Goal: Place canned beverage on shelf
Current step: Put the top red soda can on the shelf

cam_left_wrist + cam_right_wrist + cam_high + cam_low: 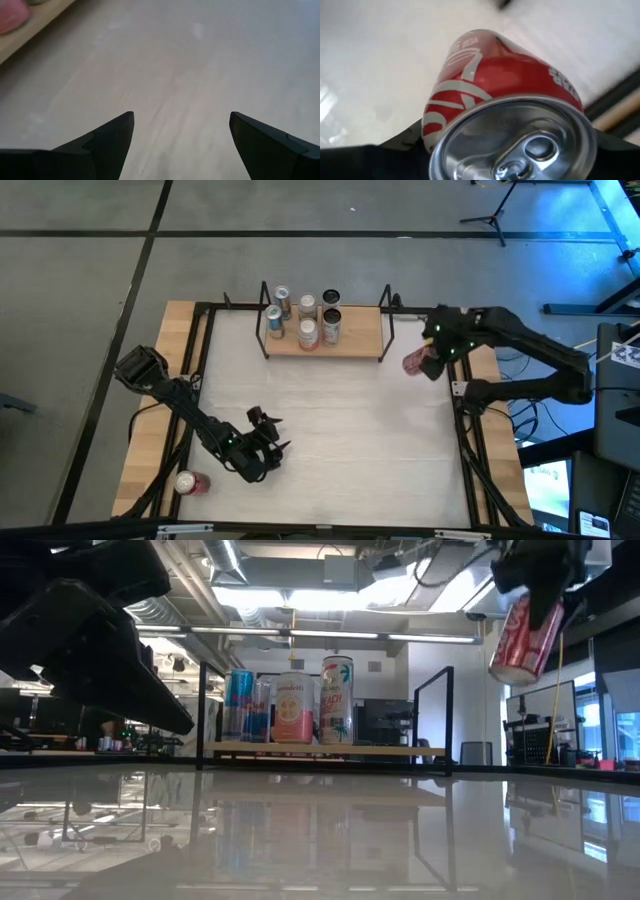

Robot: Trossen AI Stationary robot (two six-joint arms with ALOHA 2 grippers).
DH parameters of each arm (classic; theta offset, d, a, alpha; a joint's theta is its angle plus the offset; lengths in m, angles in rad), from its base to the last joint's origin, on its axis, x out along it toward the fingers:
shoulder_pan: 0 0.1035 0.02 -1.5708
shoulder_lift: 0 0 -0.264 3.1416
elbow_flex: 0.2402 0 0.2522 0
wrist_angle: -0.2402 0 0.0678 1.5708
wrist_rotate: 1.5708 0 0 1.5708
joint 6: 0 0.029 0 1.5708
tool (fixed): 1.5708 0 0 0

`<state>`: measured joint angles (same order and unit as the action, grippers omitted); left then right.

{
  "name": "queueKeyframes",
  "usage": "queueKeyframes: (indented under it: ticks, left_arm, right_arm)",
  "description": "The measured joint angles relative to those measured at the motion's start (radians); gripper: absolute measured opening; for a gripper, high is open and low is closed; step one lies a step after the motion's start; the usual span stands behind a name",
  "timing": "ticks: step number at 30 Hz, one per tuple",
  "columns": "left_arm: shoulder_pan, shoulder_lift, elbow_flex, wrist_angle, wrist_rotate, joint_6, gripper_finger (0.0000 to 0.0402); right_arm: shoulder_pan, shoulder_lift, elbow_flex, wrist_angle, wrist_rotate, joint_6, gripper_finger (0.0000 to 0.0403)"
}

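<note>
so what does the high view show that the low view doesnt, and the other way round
Only the high view shows the left pincer open and empty over the near left of the table, and a red can standing upright on the wooden strip beside that arm. Only the low view shows the shelf cans' labels side-on, the blue and silver can among them, and the room behind. Both show the shelf with its cans and the right pincer holding a red cola can tilted, in the air off the shelf's right end.

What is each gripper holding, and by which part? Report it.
Right gripper: the red cola can, gripped near its top end. Left gripper: nothing, fingers open.
</note>
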<state>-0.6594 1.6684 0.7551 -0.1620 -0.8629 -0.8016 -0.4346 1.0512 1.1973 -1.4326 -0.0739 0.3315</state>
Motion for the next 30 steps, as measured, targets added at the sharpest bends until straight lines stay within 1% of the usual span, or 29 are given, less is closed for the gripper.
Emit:
queueKeyframes:
  ticks: [3, 7, 11, 15, 18, 22, 30]
  left_arm:
    - [0.000, 0.000, 0.000, 0.002, 0.015, 0.001, 0.0318]
    - [0.001, 0.000, 0.000, 0.011, 0.043, 0.012, 0.0318]
    - [0.006, 0.000, 0.000, 0.080, 0.083, 0.086, 0.0318]
    - [0.005, 0.000, 0.000, 0.143, 0.101, 0.167, 0.0318]
    - [0.006, 0.000, 0.000, 0.169, 0.115, 0.207, 0.0318]
    - [0.015, 0.000, 0.000, 0.171, 0.110, 0.211, 0.0318]
    - [0.053, 0.000, 0.000, 0.174, 0.129, 0.211, 0.0318]
  right_arm:
    - [0.117, 0.001, 0.000, 0.034, 0.004, 0.050, 0.0281]
    - [0.269, 0.036, 0.000, 0.148, 0.021, 0.077, 0.0281]
    - [0.397, 0.105, 0.000, 0.254, 0.036, 0.078, 0.0281]
    - [0.496, 0.207, 0.000, 0.342, 0.038, 0.030, 0.0281]
    - [0.558, 0.294, 0.000, 0.395, 0.043, -0.029, 0.0281]
    - [0.620, 0.412, 0.000, 0.435, 0.039, -0.107, 0.0281]
    - [0.684, 0.589, 0.000, 0.458, 0.055, -0.144, 0.0281]
